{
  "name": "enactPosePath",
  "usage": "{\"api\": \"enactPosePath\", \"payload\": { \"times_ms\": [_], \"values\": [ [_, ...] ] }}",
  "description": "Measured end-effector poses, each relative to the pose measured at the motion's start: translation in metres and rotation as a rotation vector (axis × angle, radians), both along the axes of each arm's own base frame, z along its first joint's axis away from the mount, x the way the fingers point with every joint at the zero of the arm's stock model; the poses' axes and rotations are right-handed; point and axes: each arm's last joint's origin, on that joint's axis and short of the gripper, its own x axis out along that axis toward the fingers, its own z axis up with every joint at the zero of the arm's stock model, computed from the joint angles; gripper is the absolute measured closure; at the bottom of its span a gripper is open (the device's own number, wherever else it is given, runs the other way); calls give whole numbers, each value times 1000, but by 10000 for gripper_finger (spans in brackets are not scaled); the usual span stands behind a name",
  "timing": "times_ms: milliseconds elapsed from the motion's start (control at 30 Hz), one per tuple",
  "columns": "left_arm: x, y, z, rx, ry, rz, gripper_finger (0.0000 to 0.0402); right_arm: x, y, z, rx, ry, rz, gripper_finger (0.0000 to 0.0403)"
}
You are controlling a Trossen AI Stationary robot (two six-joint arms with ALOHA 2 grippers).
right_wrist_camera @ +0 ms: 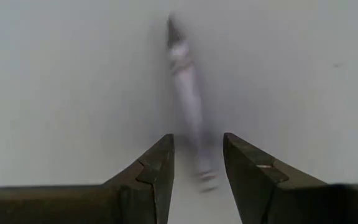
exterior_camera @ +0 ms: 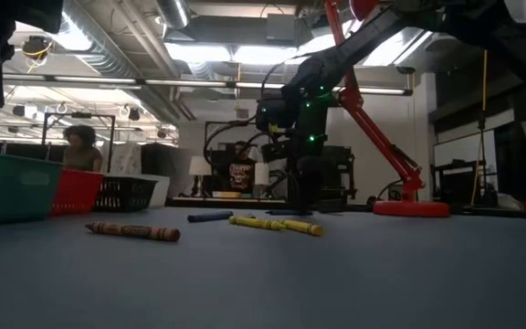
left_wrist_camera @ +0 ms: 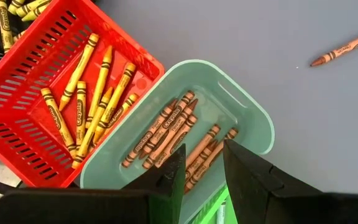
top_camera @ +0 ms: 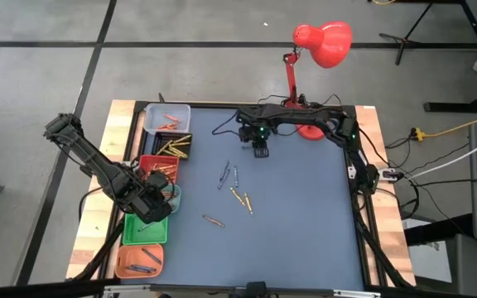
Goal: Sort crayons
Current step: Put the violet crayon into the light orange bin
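**Crayons left on the worktop**

My left gripper [left_wrist_camera: 197, 180] hangs open and empty over the pale green bin [left_wrist_camera: 253, 112] of brown crayons [left_wrist_camera: 166, 127]. My right gripper [right_wrist_camera: 197, 165], open, hovers over a pale crayon [right_wrist_camera: 188, 93]. Loose crayons [top_camera: 237, 195] lie mid-worktop [top_camera: 305, 215]. A red lamp [top_camera: 321, 41] stands behind.

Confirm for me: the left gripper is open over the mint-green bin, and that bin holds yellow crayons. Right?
Not quite. The left gripper is open over the mint-green bin, but the left wrist view shows that bin holds brown crayons. The yellow crayons lie in the red bin beside it.
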Motion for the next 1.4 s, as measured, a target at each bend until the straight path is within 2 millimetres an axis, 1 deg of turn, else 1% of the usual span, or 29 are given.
{"api": "enactPosePath", "payload": {
  "times_ms": [100,200,267,333,467,567,633,733,867,1000,1100,1167,1233,1400],
  "values": [
    [0,0,0,1,0,-2,310,-3,0,-7,-33,17,-6,265],
    [0,0,0,1,1,-3,310,-4,1,-8,-33,21,-8,266],
    [0,0,0,1,1,-3,310,-4,1,-8,-26,19,-9,274],
    [0,0,0,1,1,-3,310,-4,1,-8,-26,22,-7,290],
    [0,0,0,10,-6,-2,310,-5,2,-9,-21,28,-7,340],
    [1,1,1,50,-38,3,310,-5,2,-9,-18,27,-9,378],
    [2,2,1,85,-71,8,310,-5,2,-9,-9,24,-17,392],
    [5,2,3,137,-130,1,310,-5,2,-9,9,19,-37,388],
    [10,1,5,204,-194,-82,310,-5,3,-9,34,9,-55,375],
    [16,-2,7,260,-257,-138,310,-4,3,-5,67,1,-71,387],
    [19,-4,8,265,-278,-178,310,-1,2,0,90,-3,-75,396],
    [20,-5,9,259,-294,-189,310,2,4,5,129,-15,-65,396],
    [22,-6,10,254,-307,-197,310,6,6,14,159,-42,-53,392],
    [23,-7,10,246,-322,-195,310,20,26,33,244,-106,11,387]
  ]
}}
